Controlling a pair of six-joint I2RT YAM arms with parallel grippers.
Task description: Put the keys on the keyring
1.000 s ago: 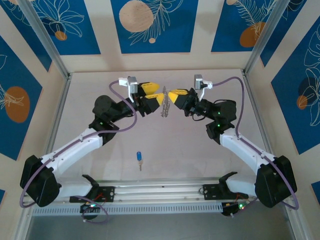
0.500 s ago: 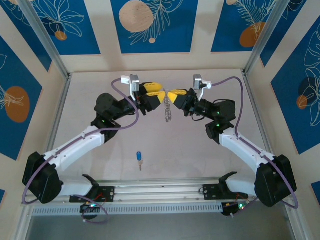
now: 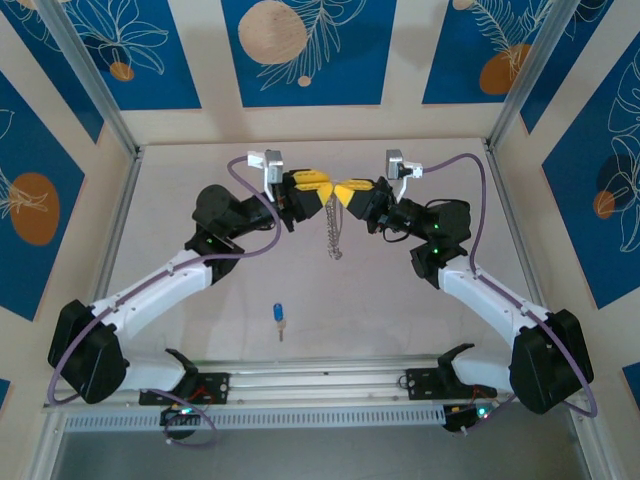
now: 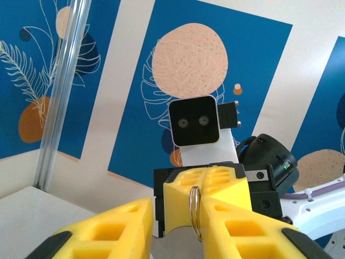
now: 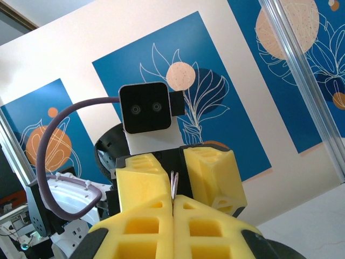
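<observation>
"Keyring (image 3: 333, 215) first: where is it held?"

"It is held up in the air over the far middle of the table (image 3: 380, 310). The metal ring (image 5: 173, 186) at its top is pinched between the closed fingers of the right gripper (image 3: 348, 190), and the chain (image 3: 334, 245) is left hanging straight down. The grey tag cannot be made out."

"And the left gripper (image 3: 318, 184)?"

"It is set nose to nose with the right one. Its fingers (image 4: 242, 232) are seen parted, placed either side of the ring, with a gap between them wider than the ring. No grip on the ring is made out."

"Where is the key (image 3: 279, 316)?"

"The blue-headed key is found lying flat on the table, nearer the arms' bases, well apart from both grippers. It is touched by nothing."

"How much can be counted as done?"

"Only the lifting and presenting of the ring. It is judged that the key is not yet picked up, the ring is not yet spread, and nothing is threaded onto it. Most of the task is left."
</observation>
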